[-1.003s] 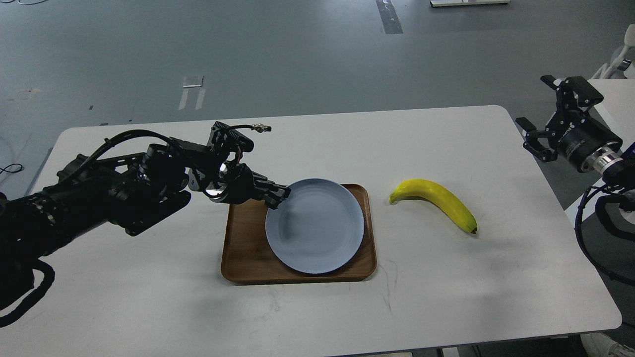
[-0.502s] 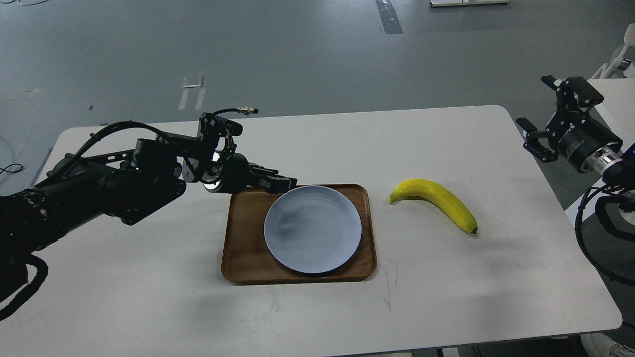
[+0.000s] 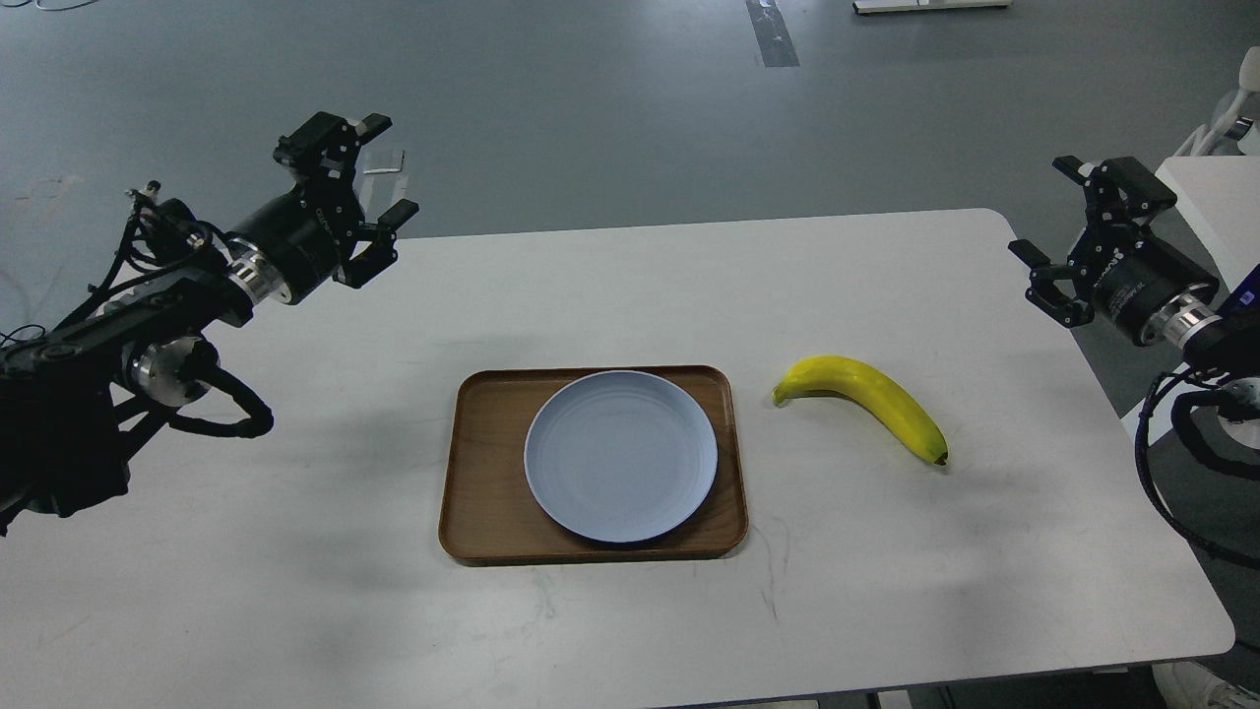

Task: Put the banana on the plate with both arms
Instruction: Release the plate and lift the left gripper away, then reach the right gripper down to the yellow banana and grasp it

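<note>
The pale blue-grey plate (image 3: pixel 620 455) lies flat on a brown wooden tray (image 3: pixel 482 492) at the table's middle. The yellow banana (image 3: pixel 866 400) lies on the white table right of the tray, greenish stem end toward the tray. My left gripper (image 3: pixel 359 192) is open and empty, raised over the table's far left corner, well away from the plate. My right gripper (image 3: pixel 1055 222) is open and empty, raised at the table's right edge, above and right of the banana.
The white table (image 3: pixel 295 551) has rounded corners; grey floor lies beyond its far edge. A second white surface (image 3: pixel 1216 192) stands at the far right behind my right arm.
My left gripper let go of the plate's left rim and pulled back up and left to the far left corner. The plate settled flat on the tray. My right gripper shifted slightly left.
</note>
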{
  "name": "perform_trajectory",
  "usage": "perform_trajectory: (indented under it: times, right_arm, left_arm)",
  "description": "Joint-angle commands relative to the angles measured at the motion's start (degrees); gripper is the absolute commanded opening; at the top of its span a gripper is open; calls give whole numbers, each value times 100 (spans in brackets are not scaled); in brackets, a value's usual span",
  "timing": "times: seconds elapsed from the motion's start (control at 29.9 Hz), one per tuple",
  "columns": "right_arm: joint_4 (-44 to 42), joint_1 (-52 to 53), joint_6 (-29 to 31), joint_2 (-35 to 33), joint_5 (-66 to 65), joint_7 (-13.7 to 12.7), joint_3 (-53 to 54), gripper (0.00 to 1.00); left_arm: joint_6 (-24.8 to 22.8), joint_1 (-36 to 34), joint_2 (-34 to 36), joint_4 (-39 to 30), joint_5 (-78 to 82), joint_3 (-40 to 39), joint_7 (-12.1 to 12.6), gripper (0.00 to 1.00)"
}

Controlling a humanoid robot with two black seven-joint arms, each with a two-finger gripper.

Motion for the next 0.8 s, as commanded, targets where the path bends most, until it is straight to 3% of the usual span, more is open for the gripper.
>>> perform_trajectory:
  times: [0.0, 0.27, 0.37, 0.64, 0.77]
  right_arm:
    - [64, 157, 1, -35, -1218, 0, -36, 100]
    - [390, 1054, 1, -62, -4797, 0, -80, 100]
    - [539, 1632, 1, 8, -6212, 0, -657, 100]
    - [478, 2856, 1, 912, -7261, 0, -3645, 100]
    - [312, 2909, -162, 1317, -7341, 0, -4149, 100]
  left_arm:
    - [-150, 823, 79, 4, -87, -1135, -1, 100]
    - [-150, 1106, 175, 4, -87, -1304, -1, 100]
    - [-150, 1097, 175, 4, -87, -1322, -1, 100]
    - [-150, 1080, 245, 4, -79, -1348, -1, 100]
    - [-150, 1080, 333, 4, -79, -1348, -1, 100]
